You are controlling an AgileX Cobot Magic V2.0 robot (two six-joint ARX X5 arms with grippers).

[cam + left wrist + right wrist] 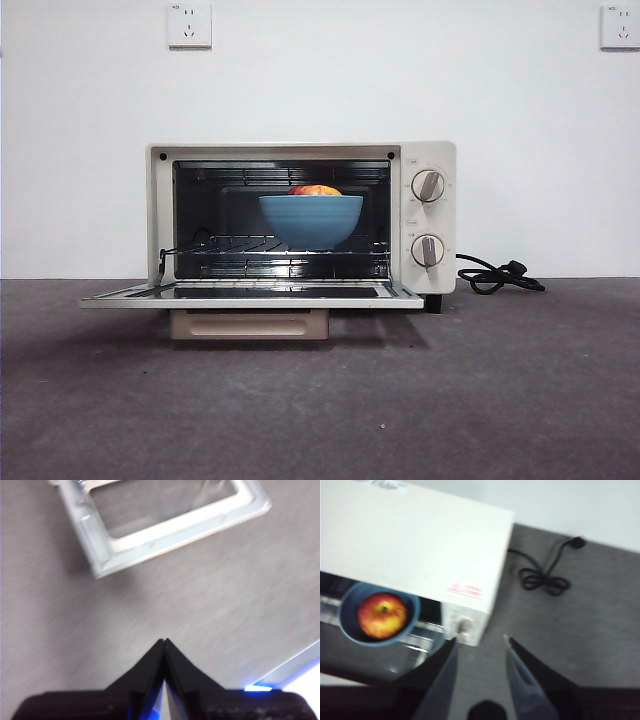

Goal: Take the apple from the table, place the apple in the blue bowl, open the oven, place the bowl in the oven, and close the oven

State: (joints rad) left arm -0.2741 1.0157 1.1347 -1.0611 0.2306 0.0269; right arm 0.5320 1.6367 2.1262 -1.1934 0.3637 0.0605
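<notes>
Apple (315,189): 1 | blue bowl (311,221): 1 | oven (300,150): 1, door down

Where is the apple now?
The apple lies in the blue bowl, which stands on the rack inside the open oven, left of the knobs in the front view.

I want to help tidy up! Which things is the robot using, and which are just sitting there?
Using: apple, blue bowl, oven with its door open, left gripper, right gripper.
Just there: black cord, wall sockets.
</notes>
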